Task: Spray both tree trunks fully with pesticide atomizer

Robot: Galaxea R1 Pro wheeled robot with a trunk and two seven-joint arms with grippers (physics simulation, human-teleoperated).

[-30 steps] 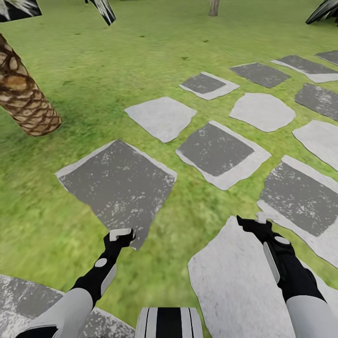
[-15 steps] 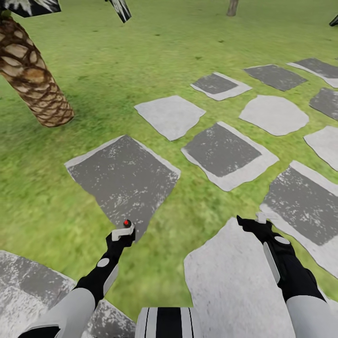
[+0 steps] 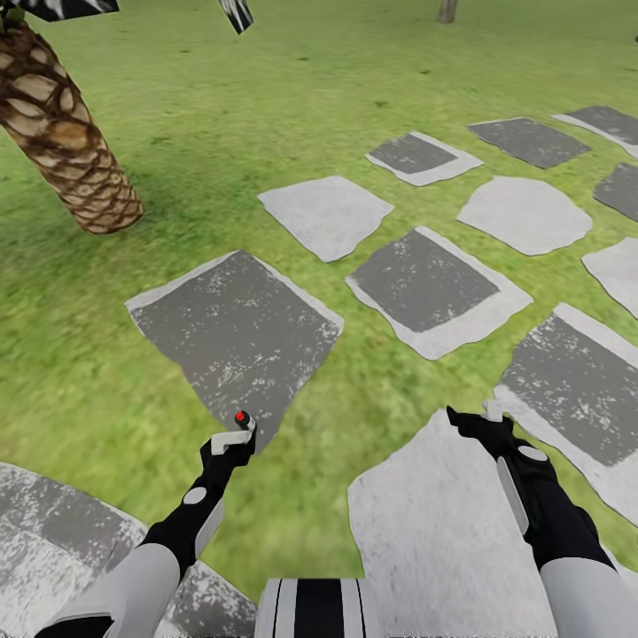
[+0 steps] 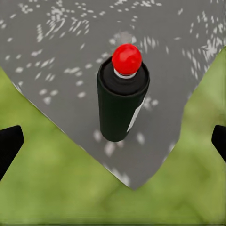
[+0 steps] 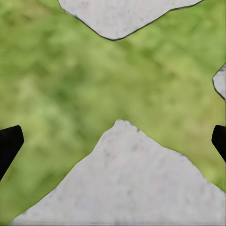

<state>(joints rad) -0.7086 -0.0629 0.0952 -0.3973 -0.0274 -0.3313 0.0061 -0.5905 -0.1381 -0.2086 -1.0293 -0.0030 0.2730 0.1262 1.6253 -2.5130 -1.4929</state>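
Our head camera swings left since a second ago, so the palm trunk [image 3: 66, 142] at ten o'clock and the dark slab [image 3: 235, 328] slide right and up in the head view. The spray bottle [image 3: 240, 416], unseen a second ago, now shows its red top just past our left gripper [image 3: 232, 438].

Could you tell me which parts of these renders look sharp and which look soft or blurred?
Head view: the grass smears near the lower edge, and the palm trunk casts only a faint shadow. Left wrist view: the pesticide atomizer is crisp with a highlight on its red top, the grass below soft. Right wrist view: the grass is blurred, the pale slab edges sharp.
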